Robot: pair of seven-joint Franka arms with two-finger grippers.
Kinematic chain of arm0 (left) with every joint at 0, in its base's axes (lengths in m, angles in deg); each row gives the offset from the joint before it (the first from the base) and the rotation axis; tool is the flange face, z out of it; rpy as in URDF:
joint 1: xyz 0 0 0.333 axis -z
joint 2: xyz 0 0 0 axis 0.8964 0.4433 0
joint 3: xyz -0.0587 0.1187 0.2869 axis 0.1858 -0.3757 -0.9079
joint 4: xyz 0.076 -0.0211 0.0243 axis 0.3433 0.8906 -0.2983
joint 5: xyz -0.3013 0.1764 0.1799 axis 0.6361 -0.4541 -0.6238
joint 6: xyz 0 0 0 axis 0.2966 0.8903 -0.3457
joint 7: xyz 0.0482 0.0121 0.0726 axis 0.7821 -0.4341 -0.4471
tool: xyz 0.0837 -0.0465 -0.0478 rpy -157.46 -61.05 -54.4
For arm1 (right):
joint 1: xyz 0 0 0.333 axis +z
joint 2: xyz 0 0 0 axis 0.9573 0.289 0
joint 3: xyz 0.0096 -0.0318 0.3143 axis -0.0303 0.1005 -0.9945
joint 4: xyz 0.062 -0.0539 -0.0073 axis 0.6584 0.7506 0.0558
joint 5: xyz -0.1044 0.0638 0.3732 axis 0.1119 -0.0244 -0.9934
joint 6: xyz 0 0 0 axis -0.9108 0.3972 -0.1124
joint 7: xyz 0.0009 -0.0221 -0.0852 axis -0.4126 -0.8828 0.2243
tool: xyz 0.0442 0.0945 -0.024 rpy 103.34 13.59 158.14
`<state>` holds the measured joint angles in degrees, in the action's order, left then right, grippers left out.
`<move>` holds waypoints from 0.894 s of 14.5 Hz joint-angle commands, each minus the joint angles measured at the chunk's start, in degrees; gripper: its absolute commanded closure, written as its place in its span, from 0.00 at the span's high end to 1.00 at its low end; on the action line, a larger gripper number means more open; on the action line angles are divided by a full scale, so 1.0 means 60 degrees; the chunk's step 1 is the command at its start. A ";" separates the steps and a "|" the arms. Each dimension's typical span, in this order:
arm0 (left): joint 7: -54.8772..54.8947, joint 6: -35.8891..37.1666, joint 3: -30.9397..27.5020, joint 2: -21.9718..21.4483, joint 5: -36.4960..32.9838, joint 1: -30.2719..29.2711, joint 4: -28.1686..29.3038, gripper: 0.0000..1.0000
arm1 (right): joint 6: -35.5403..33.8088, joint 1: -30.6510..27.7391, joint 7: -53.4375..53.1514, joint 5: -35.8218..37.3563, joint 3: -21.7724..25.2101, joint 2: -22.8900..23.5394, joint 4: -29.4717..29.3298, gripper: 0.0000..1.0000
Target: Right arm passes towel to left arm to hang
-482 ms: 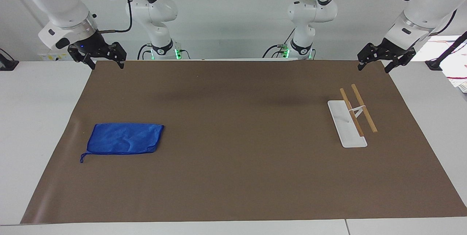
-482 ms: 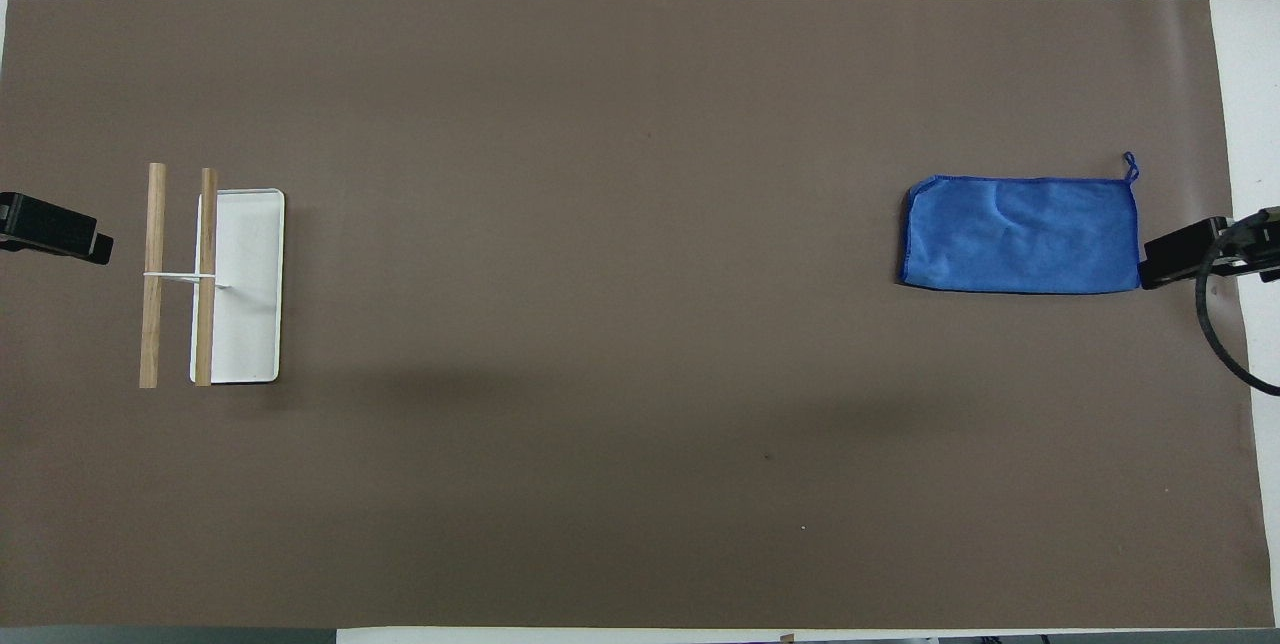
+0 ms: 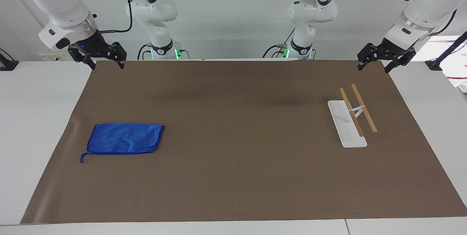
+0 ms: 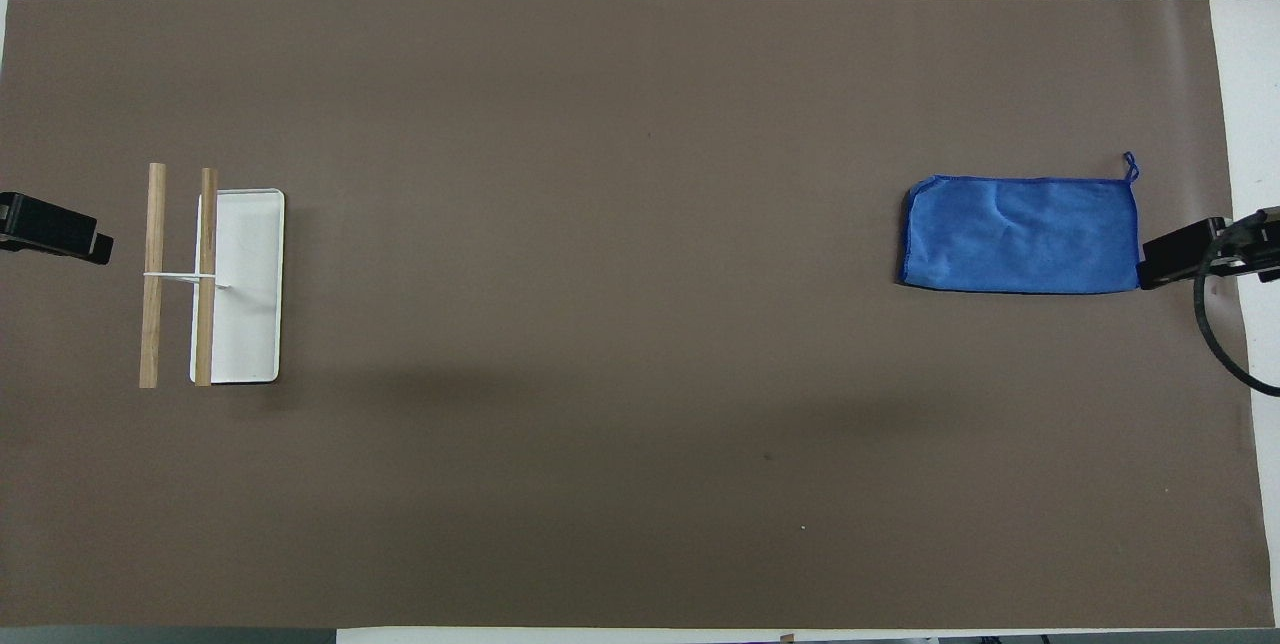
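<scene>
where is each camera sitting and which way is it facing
Facing view: high across the table, looking at both robots; the lower arms show, right gripper and left gripper open over the brown mat.
Overhead view: high above the robots' end, looking steeply down; only the gripper tips show at its side edges.
Both views show the towel at the right arm's end and the rack at the left arm's end, mirrored by half a turn.
</scene>
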<state>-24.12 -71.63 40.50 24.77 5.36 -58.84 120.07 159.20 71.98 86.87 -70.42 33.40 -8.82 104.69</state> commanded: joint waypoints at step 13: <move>-0.0109 -0.0141 0.0034 -0.0277 -0.0155 -0.0032 0.0324 1.00 | 0.6273 -0.0220 -0.0161 -0.0245 -0.0073 0.1766 0.2848 1.00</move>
<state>-24.12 -71.63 40.50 24.77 5.36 -58.84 120.07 190.88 71.58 83.78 -70.89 33.38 -1.55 120.01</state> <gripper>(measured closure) 0.000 0.000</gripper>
